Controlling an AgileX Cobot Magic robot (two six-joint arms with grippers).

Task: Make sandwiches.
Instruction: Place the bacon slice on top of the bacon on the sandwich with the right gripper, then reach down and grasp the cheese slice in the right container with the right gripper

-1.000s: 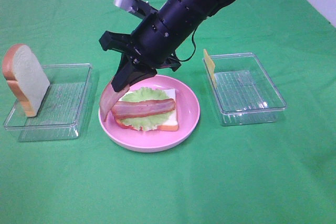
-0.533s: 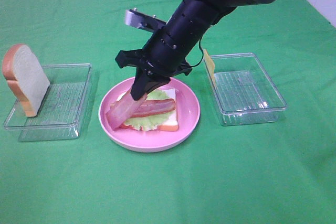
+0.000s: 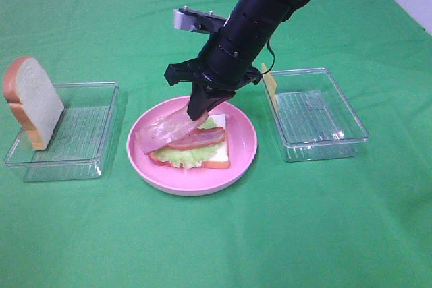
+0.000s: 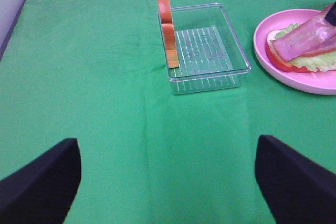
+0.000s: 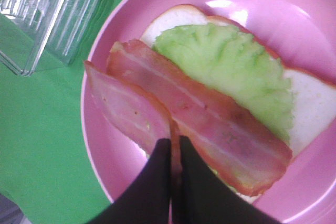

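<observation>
Pinching one end of a bacon strip (image 3: 162, 133), the right gripper (image 3: 200, 109) has its jaws closed tight on it above the middle of the plate (image 3: 243, 141). From the grip the strip slopes down toward the plate's edge on the side of the left tray (image 3: 88, 133), and its free end seems to rest near that edge. Its long axis runs almost parallel to the laid strip (image 3: 200, 138), just beside it, over the lettuce (image 3: 181, 157) of the open sandwich (image 3: 217, 160) on the plate. I judge that the coming move must lower the held end along this same line. Far from the plate, past the left tray with its bread slice (image 3: 30, 99), the left gripper (image 4: 167, 142) hangs wide open and empty, so the right arm is clearly the nearer one.
</observation>
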